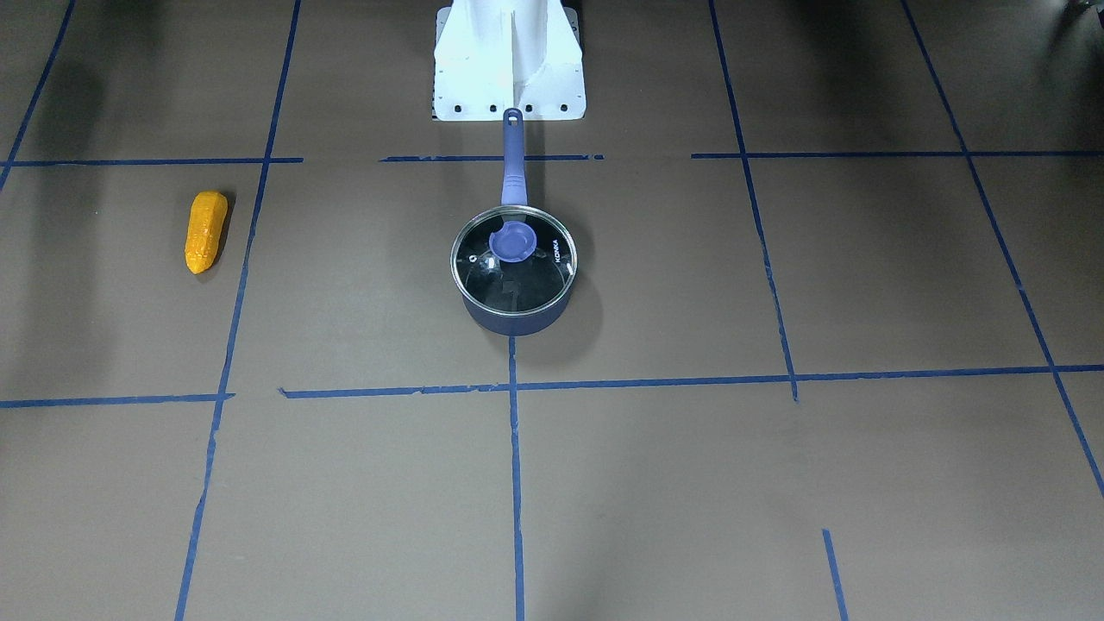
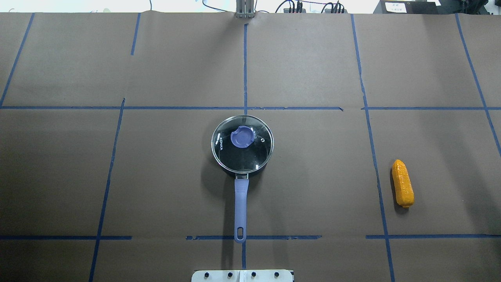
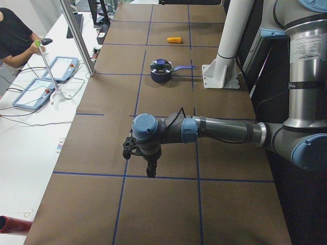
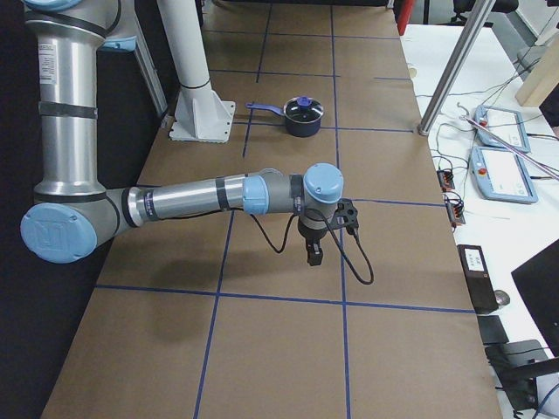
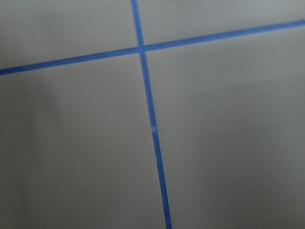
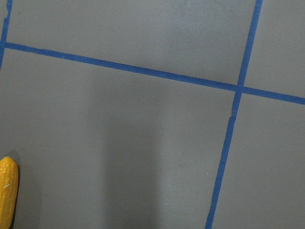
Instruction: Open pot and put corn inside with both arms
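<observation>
The dark navy pot [image 1: 517,321] stands at the table's middle with its glass lid [image 1: 513,267] on it and its purple-blue handle [image 2: 241,201] pointing at the robot's base. The orange-yellow corn [image 2: 402,188] lies flat on the robot's right side, well apart from the pot; its tip shows at the lower left of the right wrist view [image 6: 7,191]. My left gripper [image 3: 150,171] hangs over the table far from the pot [image 3: 161,71]. My right gripper [image 4: 313,255] hangs likewise at the other end. I cannot tell whether either is open or shut.
Brown paper with blue tape lines [image 2: 245,107] covers the table. The white base mount [image 1: 509,65] stands just behind the pot's handle. An operator [image 3: 13,35] sits at a side desk with control pendants [image 3: 38,92]. A metal post [image 4: 454,65] stands at the table's edge.
</observation>
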